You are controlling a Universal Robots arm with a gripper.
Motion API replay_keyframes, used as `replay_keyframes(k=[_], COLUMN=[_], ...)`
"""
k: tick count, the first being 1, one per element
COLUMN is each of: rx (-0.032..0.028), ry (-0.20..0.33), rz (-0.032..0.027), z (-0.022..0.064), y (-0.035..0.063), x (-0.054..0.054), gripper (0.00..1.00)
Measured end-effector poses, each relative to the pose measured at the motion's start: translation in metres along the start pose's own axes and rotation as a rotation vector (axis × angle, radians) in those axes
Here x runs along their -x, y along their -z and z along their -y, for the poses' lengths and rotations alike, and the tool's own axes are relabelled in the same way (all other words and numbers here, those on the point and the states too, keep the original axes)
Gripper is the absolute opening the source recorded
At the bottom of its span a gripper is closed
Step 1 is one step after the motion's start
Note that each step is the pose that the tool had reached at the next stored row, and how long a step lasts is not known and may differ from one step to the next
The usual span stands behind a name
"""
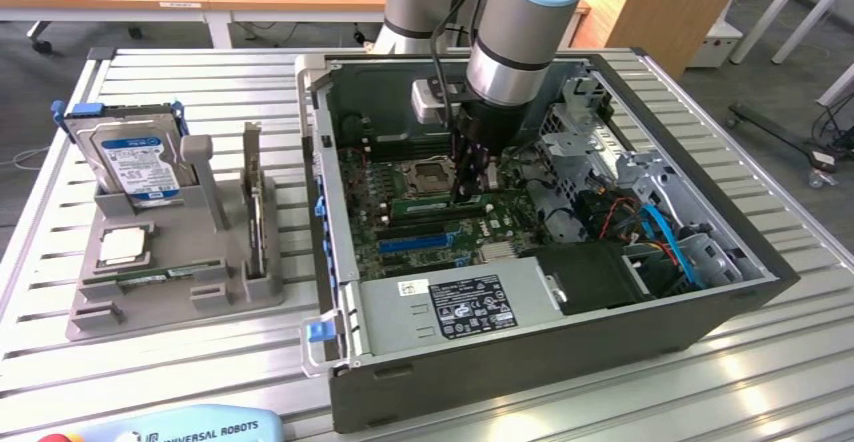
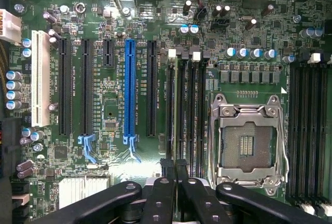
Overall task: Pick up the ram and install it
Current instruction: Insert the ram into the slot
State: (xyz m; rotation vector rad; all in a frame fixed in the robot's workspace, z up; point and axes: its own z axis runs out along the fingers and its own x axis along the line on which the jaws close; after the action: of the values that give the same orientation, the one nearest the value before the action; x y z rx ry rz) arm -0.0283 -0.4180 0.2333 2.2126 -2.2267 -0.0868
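One ram (image 1: 150,279) lies flat in the holder (image 1: 160,304) beside the computer case (image 1: 534,362), pointing at it; the fingers (image 2: 161,198), pinched shut, hang inside over the slots (image 2: 193,110).

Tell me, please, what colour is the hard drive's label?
The hard drive's label is blue and white, clearest in the exterior view.

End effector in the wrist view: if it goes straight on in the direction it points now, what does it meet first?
Most likely the black memory slots on the motherboard, just beside the processor socket. The end effector points at them; the gap between is hard to judge.
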Motion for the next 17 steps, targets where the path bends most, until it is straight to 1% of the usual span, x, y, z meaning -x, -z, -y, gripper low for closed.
replay_keyframes(k=[7, 17], rx=[-0.0004, -0.0004], ry=[-0.011, -0.011], rz=[0.0004, 0.0008], z=[0.0000, -0.0001], y=[0.0000, 0.0003], x=[-0.0004, -0.0014], gripper=[0.12, 0.12])
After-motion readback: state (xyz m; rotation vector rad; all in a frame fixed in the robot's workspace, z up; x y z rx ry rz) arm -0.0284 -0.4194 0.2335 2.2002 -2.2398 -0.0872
